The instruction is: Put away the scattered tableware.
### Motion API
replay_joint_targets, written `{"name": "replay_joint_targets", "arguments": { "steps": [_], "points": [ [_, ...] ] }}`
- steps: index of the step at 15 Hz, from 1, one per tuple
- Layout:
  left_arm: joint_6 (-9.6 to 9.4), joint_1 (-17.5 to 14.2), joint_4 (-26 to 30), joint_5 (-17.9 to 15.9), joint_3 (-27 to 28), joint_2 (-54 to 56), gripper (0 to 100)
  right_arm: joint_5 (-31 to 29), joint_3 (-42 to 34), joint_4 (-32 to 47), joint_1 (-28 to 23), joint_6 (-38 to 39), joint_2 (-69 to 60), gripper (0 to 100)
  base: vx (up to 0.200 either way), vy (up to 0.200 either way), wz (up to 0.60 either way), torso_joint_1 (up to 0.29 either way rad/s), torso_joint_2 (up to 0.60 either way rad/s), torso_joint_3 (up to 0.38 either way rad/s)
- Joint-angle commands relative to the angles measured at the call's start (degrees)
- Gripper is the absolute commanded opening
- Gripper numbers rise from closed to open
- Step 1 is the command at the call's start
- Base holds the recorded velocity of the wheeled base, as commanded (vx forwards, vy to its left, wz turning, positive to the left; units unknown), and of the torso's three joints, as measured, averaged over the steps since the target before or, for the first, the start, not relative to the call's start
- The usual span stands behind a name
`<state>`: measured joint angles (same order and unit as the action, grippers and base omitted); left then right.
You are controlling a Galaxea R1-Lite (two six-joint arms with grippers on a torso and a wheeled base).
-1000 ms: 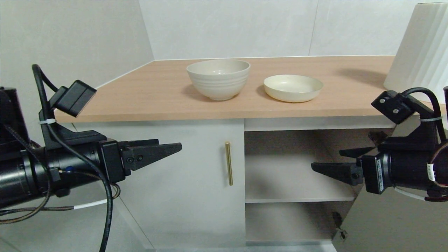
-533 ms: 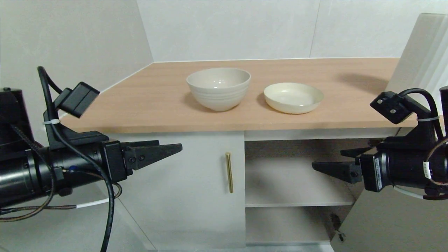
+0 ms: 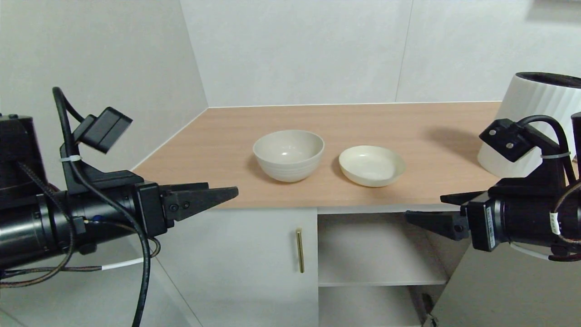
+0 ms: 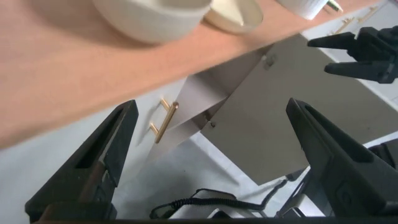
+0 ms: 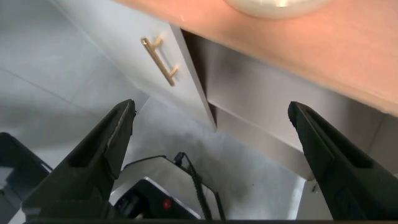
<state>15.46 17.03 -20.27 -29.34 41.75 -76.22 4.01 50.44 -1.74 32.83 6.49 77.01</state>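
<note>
My left gripper (image 3: 229, 193) and right gripper (image 3: 424, 206) hang open and empty before the counter (image 3: 218, 150), where the bowl (image 3: 288, 154) and, right of it, the dish (image 3: 371, 165) sit, both probably stiff, slick and breakable, so I'd pinch a rim.

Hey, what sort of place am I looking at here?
Most likely a home kitchen or dining corner: a wooden countertop over a white cabinet with open shelves, a deep bowl and a shallow dish standing on top, and pale tiled walls behind.
</note>
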Motion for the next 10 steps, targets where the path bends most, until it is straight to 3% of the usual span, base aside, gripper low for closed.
{"name": "replay_joint_targets", "arguments": {
  "steps": [1,7,10],
  "points": [
    [0.01,0.0,0.0,0.0,0.2,-0.9,100,0.1,0.0,0.0,0.0,-0.2,0.2,100,0.0,0.0,0.0,0.188,-0.47,-0.271],
    [0.01,0.0,0.0,0.0,1.1,-3.6,100,0.3,-0.4,-1.6,-0.1,-1.1,2.0,100,0.0,0.0,0.0,0.205,-0.49,-0.286],
    [0.1,0.1,0.4,0.3,6.0,-6.5,100,-0.1,1.1,-4.1,-0.2,-3.6,5.7,100,0.0,0.0,0.0,0.129,-0.29,-0.168]
  ]
}}
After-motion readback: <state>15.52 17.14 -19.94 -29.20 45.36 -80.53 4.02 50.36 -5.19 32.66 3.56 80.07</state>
